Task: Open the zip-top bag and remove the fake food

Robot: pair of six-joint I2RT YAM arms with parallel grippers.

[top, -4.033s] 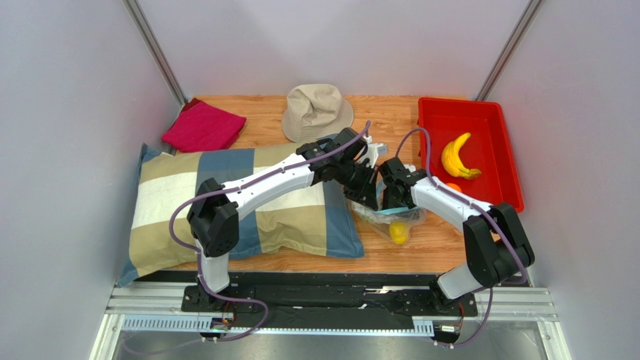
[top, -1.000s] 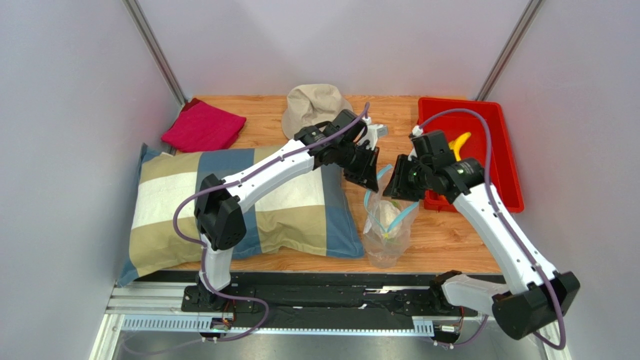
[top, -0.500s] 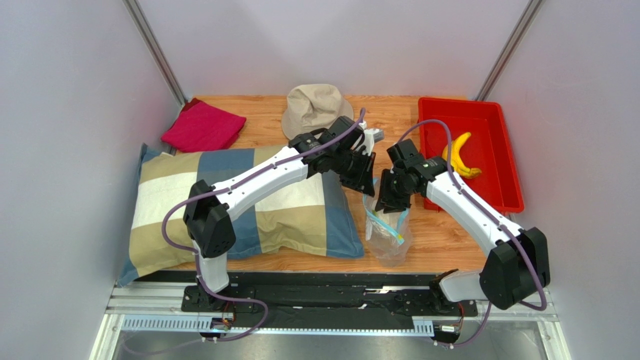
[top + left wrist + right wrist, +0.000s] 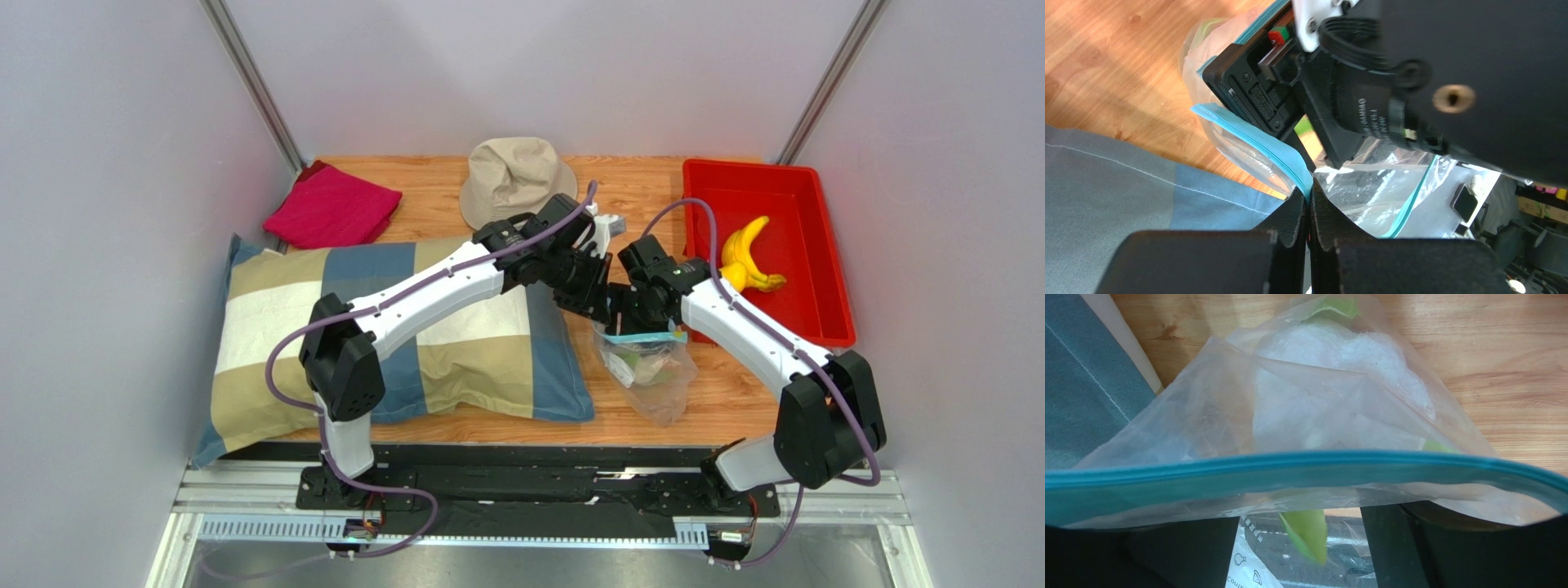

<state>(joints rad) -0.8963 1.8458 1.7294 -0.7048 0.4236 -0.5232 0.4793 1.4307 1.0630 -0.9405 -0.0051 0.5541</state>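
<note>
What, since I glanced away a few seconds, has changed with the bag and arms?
The zip-top bag is still held up by its mouth, pinched in the left gripper. The right gripper swung toward the tray, then came back to the mouth, jaws spread. The pillow, hat, cloth and banana stayed put.

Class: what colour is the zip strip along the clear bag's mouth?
The zip strip is teal blue, clearest in the right wrist view.

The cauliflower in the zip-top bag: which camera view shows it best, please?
The right wrist view: the cauliflower shows large and white through the clear zip-top bag. The top external view shows only a pale blur inside the bag; the left wrist view shows barely a green sliver.
</note>
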